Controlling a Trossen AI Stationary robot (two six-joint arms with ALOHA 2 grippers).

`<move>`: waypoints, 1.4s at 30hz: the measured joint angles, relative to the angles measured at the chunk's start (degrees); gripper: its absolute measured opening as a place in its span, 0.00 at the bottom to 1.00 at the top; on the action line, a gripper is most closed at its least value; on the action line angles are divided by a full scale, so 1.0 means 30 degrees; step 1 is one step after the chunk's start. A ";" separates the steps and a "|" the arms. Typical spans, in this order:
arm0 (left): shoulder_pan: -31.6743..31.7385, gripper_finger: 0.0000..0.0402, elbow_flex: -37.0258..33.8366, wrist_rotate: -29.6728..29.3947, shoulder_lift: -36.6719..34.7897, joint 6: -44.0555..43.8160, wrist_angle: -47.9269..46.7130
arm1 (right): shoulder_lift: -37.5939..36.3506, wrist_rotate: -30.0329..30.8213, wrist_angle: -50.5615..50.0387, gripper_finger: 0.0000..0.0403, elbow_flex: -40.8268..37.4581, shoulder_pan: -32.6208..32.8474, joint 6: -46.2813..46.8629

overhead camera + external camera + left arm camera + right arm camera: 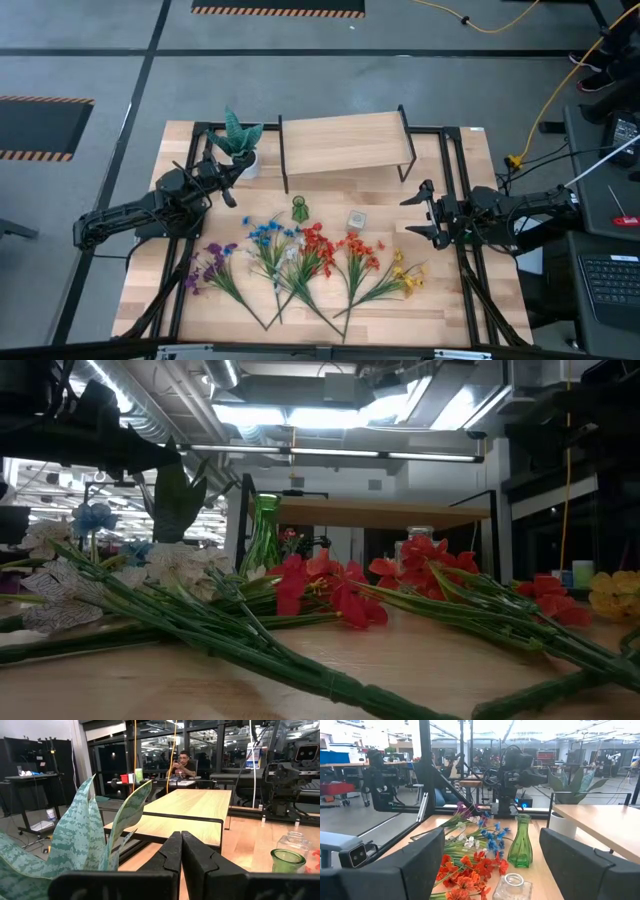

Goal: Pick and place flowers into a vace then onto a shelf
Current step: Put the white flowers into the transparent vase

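The flowers lie flat on the table in a row near its front edge: purple [208, 266], blue [265, 235], white [290, 256], red [316, 245], orange [357, 250] and yellow [405, 276] sprigs, with their green stems fanned toward the near edge. A green glass vase [299, 209] [520, 842] stands upright on the table in front of the shelf [345, 142], a light-wood board on black legs. My left gripper [232, 188] [181, 840] hovers shut at the table's left, beside a potted plant. My right gripper [417, 215] [491, 835] hovers open at the right, facing the flowers.
A spiky green plant in a white pot [238, 142] stands at the far left next to the shelf. A small clear glass jar [356, 220] sits right of the vase. A black metal frame [455, 180] runs along the table's sides. A person [183, 765] sits far behind the table.
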 joint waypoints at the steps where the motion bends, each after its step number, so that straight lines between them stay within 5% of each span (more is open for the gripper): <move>1: -0.0001 0.02 0.0000 0.0000 0.0000 0.0000 0.0000 | 0.0000 0.0000 -0.0001 0.81 0.0004 0.0004 0.0001; 7: 0.0005 0.01 -0.0004 0.0000 0.0000 0.0000 0.0000 | 0.0000 0.0244 -0.0005 0.81 0.0003 0.0004 0.0091; 15: 0.0003 0.02 0.0000 0.0000 0.0000 0.0000 0.0000 | 0.0000 0.3536 -0.0012 0.81 0.0003 -0.0003 0.0543; 38: -0.0001 0.02 0.0000 0.0068 0.0000 -0.1805 0.0015 | 0.0007 0.4379 0.0148 0.81 0.0005 -0.0003 -0.1031; 42: -0.0001 0.01 0.0020 0.1447 0.0000 -0.1928 0.0010 | 0.0007 0.4379 0.0158 0.81 0.0007 -0.0003 -0.1064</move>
